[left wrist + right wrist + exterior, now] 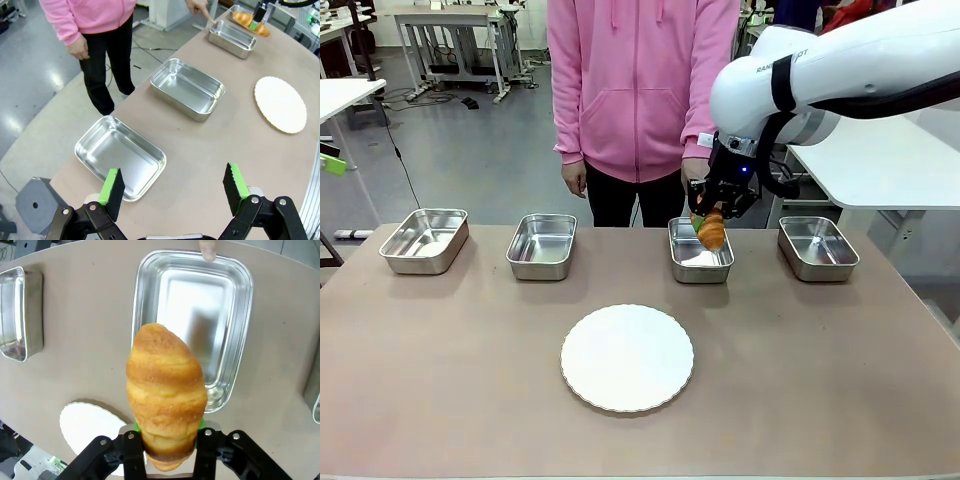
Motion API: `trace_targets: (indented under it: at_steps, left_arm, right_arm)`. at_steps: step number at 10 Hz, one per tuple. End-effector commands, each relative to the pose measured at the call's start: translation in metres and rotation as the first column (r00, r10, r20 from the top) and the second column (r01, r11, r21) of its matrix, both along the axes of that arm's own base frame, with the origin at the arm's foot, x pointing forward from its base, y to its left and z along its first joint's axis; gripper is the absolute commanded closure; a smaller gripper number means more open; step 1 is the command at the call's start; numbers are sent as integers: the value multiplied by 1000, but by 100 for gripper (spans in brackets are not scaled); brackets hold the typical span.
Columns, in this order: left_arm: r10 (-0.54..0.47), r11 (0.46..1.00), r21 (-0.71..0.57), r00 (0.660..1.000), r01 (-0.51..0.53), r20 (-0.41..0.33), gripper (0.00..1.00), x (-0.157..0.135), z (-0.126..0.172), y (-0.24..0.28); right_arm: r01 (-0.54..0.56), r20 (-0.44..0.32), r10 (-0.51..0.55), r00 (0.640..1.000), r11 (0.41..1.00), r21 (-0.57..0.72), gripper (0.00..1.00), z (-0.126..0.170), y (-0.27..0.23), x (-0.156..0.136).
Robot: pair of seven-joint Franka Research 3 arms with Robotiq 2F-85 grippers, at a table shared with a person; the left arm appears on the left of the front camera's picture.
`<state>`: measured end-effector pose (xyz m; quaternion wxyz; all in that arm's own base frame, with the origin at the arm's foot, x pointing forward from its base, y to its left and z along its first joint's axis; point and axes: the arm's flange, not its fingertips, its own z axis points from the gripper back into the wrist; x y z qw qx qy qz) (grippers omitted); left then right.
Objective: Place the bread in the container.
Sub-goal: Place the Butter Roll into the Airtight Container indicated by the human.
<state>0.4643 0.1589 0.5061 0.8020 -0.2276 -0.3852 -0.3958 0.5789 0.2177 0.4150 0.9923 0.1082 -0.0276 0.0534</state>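
bread [166, 400] clamped in right claw [167, 447], above container [200, 320]

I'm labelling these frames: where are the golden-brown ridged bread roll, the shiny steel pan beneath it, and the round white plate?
Golden-brown ridged bread roll [165, 390]: right wrist view, its middle.
Shiny steel pan beneath it [700, 270]: front view, near rim.
Round white plate [627, 358]: front view, its centre.
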Motion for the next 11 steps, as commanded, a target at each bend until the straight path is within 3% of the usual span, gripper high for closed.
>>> trace_targets:
  at_steps: [1,7,8,11]
  left_arm:
    - [-2,1000,2,1000,2,5,0,-1,2,-1]
    - [-2,1000,2,1000,2,5,0,-1,2,-1]
    - [-2,1000,2,1000,2,5,0,-1,2,-1]
    - [-2,1000,2,1000,2,5,0,-1,2,-1]
  right_arm:
    - [-21,44,20,999,1000,4,59,-15,-5,12]
    - [-96,86,95,992,995,8,59,-50,-12,40]
    - [-105,106,106,989,994,-19,7,-50,-12,42]
    - [-95,115,95,989,995,-4,0,-50,-10,40]
